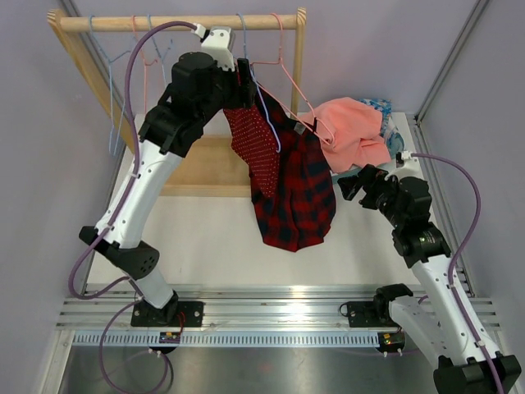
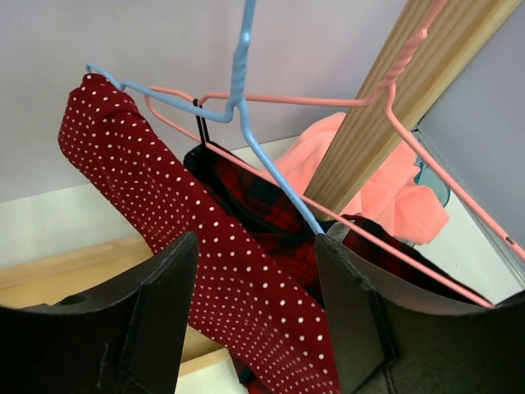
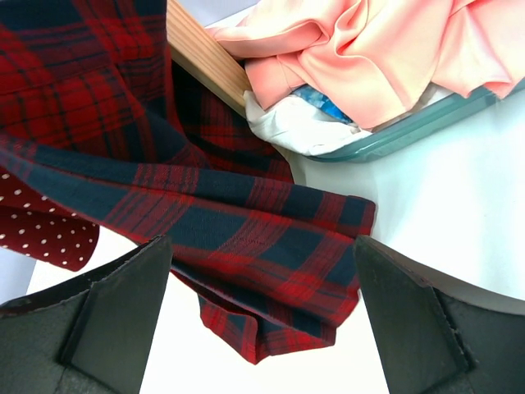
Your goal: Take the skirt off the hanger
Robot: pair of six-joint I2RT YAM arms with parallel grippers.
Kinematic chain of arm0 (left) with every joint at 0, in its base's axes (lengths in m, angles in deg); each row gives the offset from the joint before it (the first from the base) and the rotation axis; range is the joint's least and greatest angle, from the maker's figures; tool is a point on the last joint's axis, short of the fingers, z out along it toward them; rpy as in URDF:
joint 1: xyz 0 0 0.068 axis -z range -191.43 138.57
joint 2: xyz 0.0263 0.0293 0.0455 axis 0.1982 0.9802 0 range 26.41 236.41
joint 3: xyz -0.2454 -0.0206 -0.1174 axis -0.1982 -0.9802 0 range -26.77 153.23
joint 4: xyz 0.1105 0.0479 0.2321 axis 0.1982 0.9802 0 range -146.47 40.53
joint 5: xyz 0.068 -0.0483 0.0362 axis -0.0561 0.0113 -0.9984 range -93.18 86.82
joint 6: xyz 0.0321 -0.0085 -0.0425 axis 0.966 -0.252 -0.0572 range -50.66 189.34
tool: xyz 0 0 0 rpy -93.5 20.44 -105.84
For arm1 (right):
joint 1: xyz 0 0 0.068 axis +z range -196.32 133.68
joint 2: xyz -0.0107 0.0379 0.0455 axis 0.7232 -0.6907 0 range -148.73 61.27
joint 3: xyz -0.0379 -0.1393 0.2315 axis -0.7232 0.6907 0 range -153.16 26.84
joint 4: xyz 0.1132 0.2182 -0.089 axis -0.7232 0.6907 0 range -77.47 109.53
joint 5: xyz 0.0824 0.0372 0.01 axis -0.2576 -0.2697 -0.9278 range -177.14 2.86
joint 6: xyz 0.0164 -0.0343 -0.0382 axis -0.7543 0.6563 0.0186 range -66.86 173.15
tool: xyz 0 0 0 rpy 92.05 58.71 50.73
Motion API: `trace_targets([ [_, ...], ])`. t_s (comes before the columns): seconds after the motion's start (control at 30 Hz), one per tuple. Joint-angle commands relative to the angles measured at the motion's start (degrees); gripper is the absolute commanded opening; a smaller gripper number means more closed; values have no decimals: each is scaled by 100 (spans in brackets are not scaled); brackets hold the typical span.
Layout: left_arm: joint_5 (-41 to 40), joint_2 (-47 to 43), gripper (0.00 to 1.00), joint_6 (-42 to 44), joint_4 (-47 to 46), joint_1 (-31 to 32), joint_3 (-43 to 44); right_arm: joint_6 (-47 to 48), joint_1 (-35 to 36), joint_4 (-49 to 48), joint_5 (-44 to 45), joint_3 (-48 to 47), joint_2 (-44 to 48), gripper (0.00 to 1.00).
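I am not done with this job; I think it is about half way. My left gripper (image 2: 256,271) is up by the wooden rack (image 2: 385,107) with its fingers apart, and it is not pinching anything. The red dotted skirt (image 2: 164,197) hangs down right between those fingers. I take this one for the skirt, but I can't be sure. It runs up and to the left of the gripper, where its top is hooked over one tip of the blue hanger (image 2: 239,66). The other side of that hanger, just above the gripper, is bare wire. So the skirt looks like it has slipped off one end and hangs by the other. What is left, I think, is to grab it, pull it off that last tip, and put it down. My right gripper (image 3: 262,271) is wide open and holds nothing. A red plaid cloth (image 3: 205,222) hangs just in front of it, on the pink hanger (image 2: 295,99). Past that, up and to the right, a pink cloth (image 3: 369,49) lies in a clear bin (image 3: 426,123).
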Motion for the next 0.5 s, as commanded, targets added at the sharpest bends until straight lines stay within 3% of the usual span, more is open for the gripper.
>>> trace_targets([
  [0.0, -414, 4, 61, -101, -320, 134, 509, 125, -6, 290, 177, -270, 191, 99],
  [0.47, -959, 172, 62, 30, -550, 767, 341, 125, -6, 369, 169, -199, 323, 99],
])
